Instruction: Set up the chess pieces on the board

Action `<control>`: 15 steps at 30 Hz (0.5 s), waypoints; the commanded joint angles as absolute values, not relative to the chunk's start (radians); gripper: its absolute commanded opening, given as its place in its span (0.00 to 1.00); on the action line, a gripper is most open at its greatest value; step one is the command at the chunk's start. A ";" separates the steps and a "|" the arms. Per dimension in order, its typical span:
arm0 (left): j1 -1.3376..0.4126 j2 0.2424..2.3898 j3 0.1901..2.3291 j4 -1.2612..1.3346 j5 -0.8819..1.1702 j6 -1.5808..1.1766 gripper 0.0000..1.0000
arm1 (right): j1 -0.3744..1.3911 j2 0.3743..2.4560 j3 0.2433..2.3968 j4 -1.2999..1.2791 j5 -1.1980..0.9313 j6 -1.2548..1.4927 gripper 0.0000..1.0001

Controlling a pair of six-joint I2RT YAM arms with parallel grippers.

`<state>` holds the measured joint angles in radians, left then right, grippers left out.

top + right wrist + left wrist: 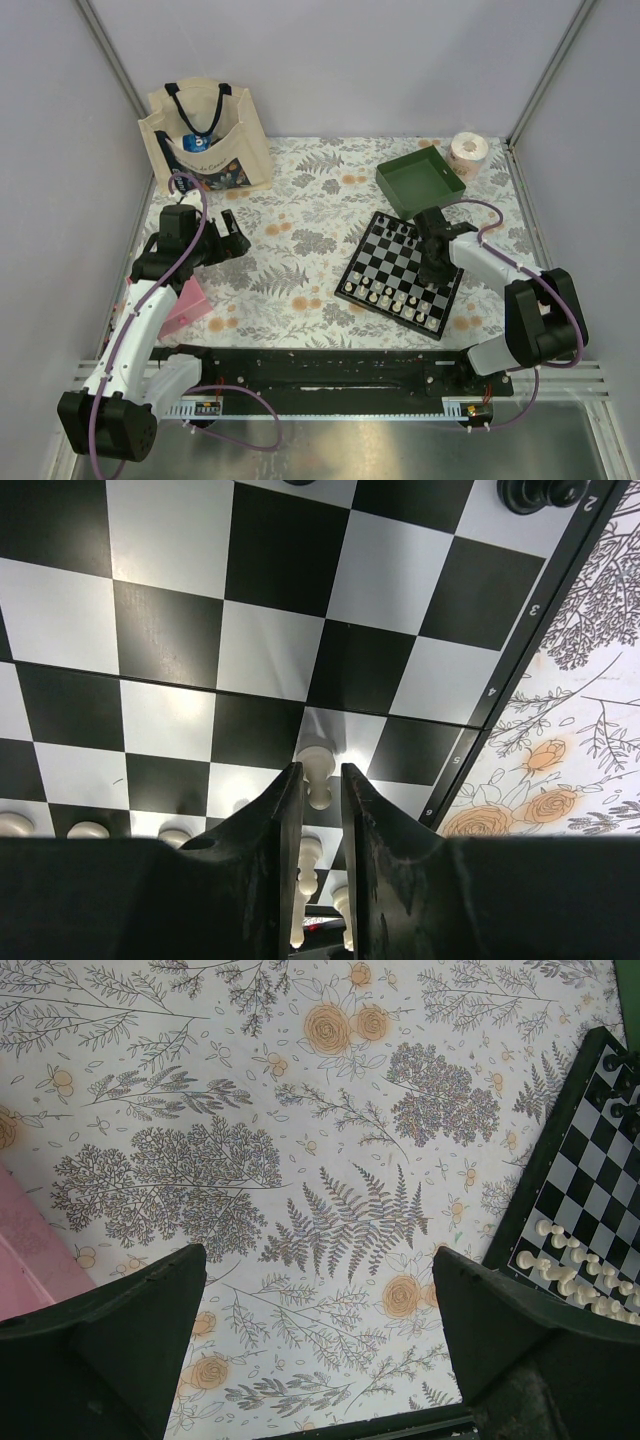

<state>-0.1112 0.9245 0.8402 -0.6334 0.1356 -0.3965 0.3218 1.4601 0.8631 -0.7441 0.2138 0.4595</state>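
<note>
Board lies beneath the right gripper, whose two fingers, nearly closed, flank one white piece; whether they pinch it I cannot tell. Three more white pieces sit to its left. Left gripper gapes wide, empty, above the surface.

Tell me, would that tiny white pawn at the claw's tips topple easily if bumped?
Probably: the white pawn looks slim and upright, so a sideways nudge likely tips it. On the glossy board, which shows bright reflections, it might also slide.
</note>
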 commanded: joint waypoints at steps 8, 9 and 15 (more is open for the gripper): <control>-0.106 0.908 0.836 -0.587 0.147 -0.390 0.99 | 0.313 1.442 0.854 -0.716 0.199 0.463 0.25; -0.106 0.908 0.836 -0.586 0.147 -0.390 0.99 | 0.313 1.439 0.853 -0.716 0.199 0.462 0.24; -0.106 0.907 0.838 -0.586 0.149 -0.391 0.99 | 0.313 1.414 0.848 -0.730 0.210 0.465 0.16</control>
<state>-0.1112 0.9245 0.8402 -0.6334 0.1356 -0.3965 0.3195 1.4536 0.8532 -0.7296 0.1982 0.4603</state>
